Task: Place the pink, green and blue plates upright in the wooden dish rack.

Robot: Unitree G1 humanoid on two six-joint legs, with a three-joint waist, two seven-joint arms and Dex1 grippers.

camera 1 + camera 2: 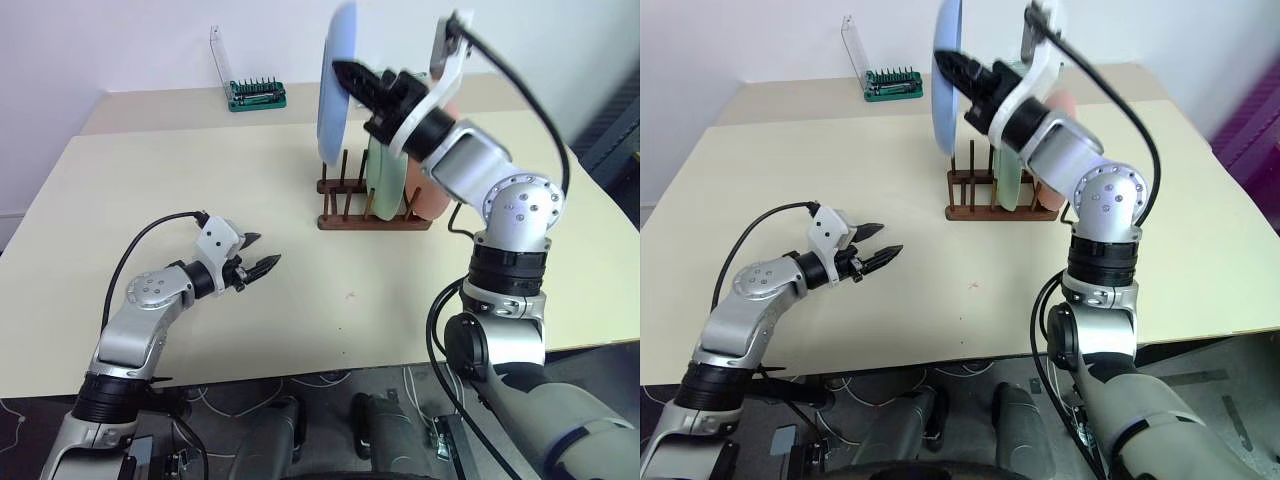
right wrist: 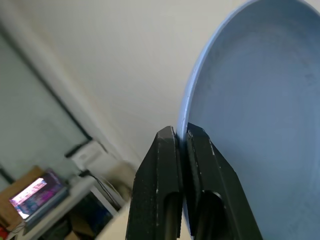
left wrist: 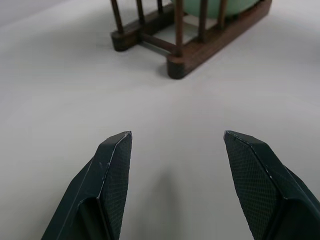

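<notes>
Right claw [image 1: 340, 72] pinches blue plate [image 1: 335, 85] by its rim, upright above the rack [image 1: 370, 218] where green plate [image 1: 383, 180] and pink plate [image 1: 432, 195] already stand; lower it straight into the free left slot, left claw [image 1: 262, 262] released, clear.

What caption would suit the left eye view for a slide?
Right gripper holds the blue plate upright above the wooden dish rack, beside the green plate.

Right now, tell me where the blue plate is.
The blue plate is held upright by the right gripper, in the air above the wooden dish rack, left of the green plate.
</notes>
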